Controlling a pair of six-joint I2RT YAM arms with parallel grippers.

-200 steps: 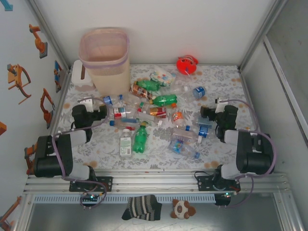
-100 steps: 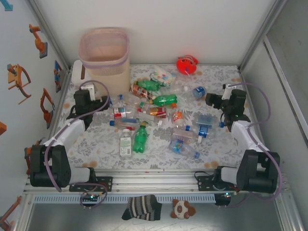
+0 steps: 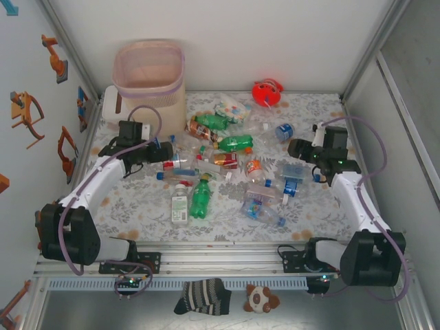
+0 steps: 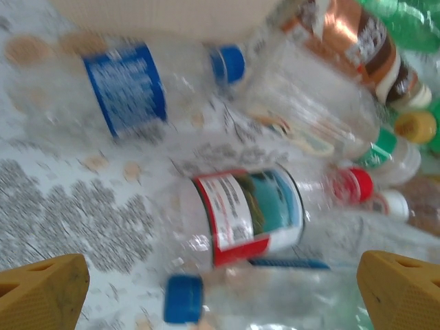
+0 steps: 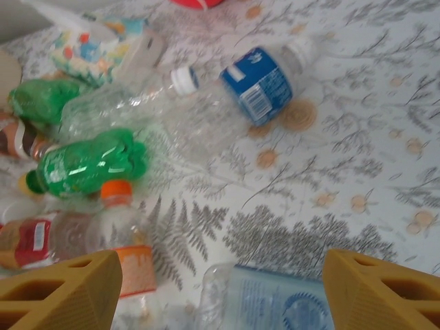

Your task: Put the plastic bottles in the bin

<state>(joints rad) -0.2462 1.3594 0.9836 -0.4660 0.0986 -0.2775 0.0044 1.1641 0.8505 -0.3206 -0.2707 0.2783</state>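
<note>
Clear bottle (image 4: 247, 213): I see glossy see-through plastic with a shiny printed label
Green bottle (image 5: 89, 161): glossy translucent plastic
Bin (image 3: 159, 106): pale pink translucent plastic, which looks matt to me
Table cover (image 5: 385, 124): smooth printed sheet with a faint sheen
Front rail (image 3: 220, 258): brushed metal
Striped sock (image 3: 201, 295): matt knitted cloth

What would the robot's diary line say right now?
left claw: open, above bottles | right claw: open, nothing held | bin: upright, far left
</note>
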